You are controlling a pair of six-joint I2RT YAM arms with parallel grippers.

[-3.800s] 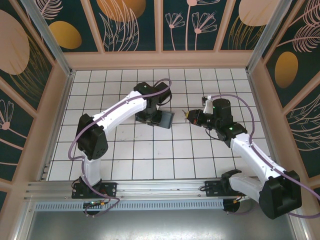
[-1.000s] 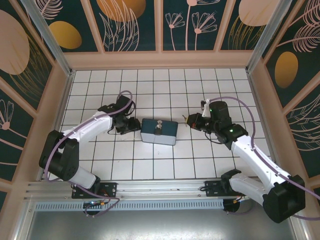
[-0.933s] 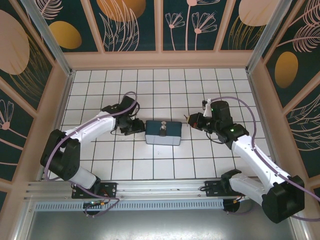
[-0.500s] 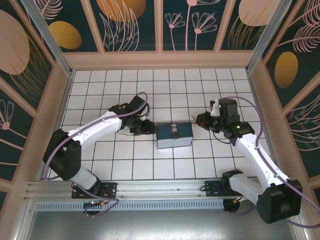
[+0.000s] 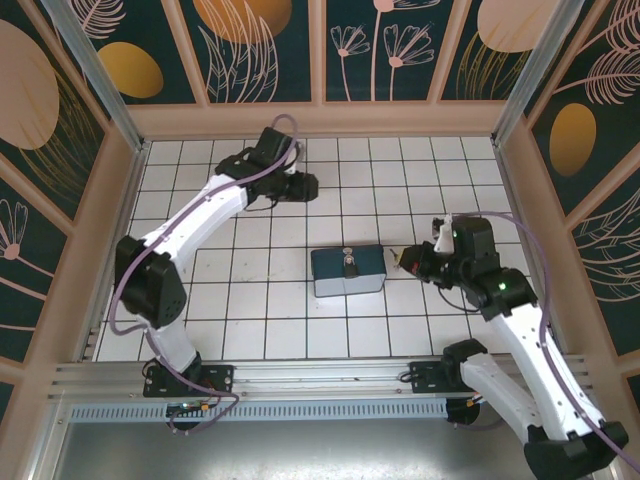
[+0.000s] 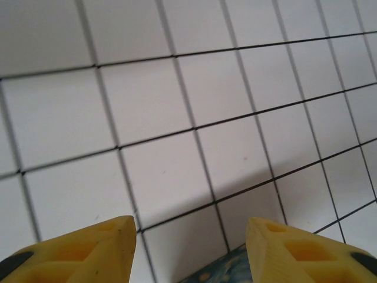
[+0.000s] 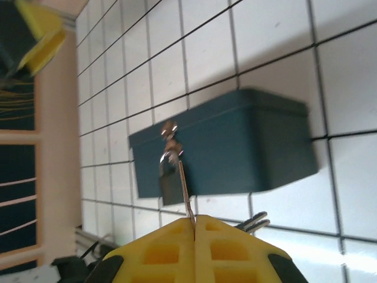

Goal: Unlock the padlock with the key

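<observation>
Right arm rises from its base at the near right edge of the table (image 5: 250,330), forearm leaning in toward the middle, wrist turned so the right gripper (image 5: 408,260) points left at the end of the tin box (image 5: 365,282). In the wrist view the right gripper (image 7: 194,219) has its jaws pressed fully together, pinching the key (image 7: 184,188) by its head. The thin blade sticks straight out ahead of the fingertips and the key ring (image 7: 254,221) dangles loose beside them. Likely held this way so the blade is free to be lined up with the keyhole. Blade tip overlaps the padlock (image 7: 169,180) in that view; contact or not, cannot tell. The padlock (image 5: 349,264) hangs from a hasp (image 7: 169,127) at the middle of the box's long side, body dark, facing the approaching key. The box lies flat near table centre, just left of the right gripper. Farther back, the left arm stretches long across the tiles, and the left gripper (image 5: 303,186) is well apart from the box. Its wrist view shows the left gripper (image 6: 188,223) with jaws roughly half spread and empty, bare tile between them. It is still moving, clear of the box, so nothing braces the box against a push from the key.
</observation>
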